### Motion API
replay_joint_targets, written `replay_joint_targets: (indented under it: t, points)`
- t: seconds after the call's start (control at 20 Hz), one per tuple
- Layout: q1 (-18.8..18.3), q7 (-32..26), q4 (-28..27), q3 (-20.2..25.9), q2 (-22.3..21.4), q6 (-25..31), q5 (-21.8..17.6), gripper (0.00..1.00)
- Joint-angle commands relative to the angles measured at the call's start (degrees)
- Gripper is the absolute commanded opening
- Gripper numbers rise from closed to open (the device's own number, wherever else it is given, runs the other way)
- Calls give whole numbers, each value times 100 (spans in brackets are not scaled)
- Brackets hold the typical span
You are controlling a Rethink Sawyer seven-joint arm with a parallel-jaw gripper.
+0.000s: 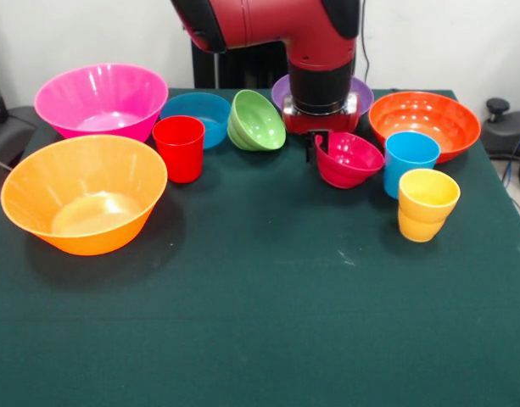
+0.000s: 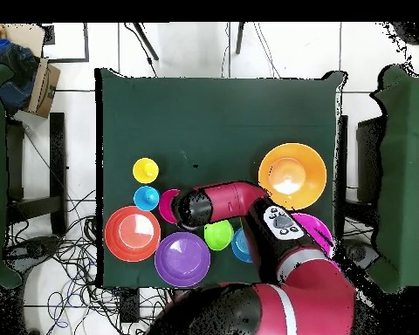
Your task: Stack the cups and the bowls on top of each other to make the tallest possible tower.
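Observation:
My gripper (image 1: pixel 318 146) comes straight down at the back middle and is shut on the left rim of the small crimson-pink bowl (image 1: pixel 350 159), which tilts toward the camera. The arm's wrist hides the fingers in the overhead view, where only a sliver of that bowl (image 2: pixel 167 205) shows. Behind the gripper lies the purple bowl (image 1: pixel 362 90), with the orange bowl (image 1: pixel 425 123) to its right. The sky-blue cup (image 1: pixel 410 161) and the yellow cup (image 1: pixel 427 204) stand upright right of the crimson bowl. To the left are the tilted green bowl (image 1: pixel 258 120), the blue bowl (image 1: pixel 197 115) and the red cup (image 1: pixel 179 148).
The large pink bowl (image 1: pixel 99 99) and the large yellow-orange bowl (image 1: pixel 81 203) stand open side up at the left. The green table (image 1: pixel 268 322) stretches toward the camera. In the overhead view, cables lie on the floor beside the table (image 2: pixel 222 113).

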Motion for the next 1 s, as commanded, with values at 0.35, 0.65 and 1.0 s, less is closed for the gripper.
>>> replay_joint_targets:
  t: [0.35, 0.65, 1.0]
  points:
    - [11, -659, -287, 351, -326, 559, -188, 0]
    - [17, -692, -283, 373, -404, 667, -154, 0]
    - [-10, -686, -209, 376, -441, 621, -181, 0]
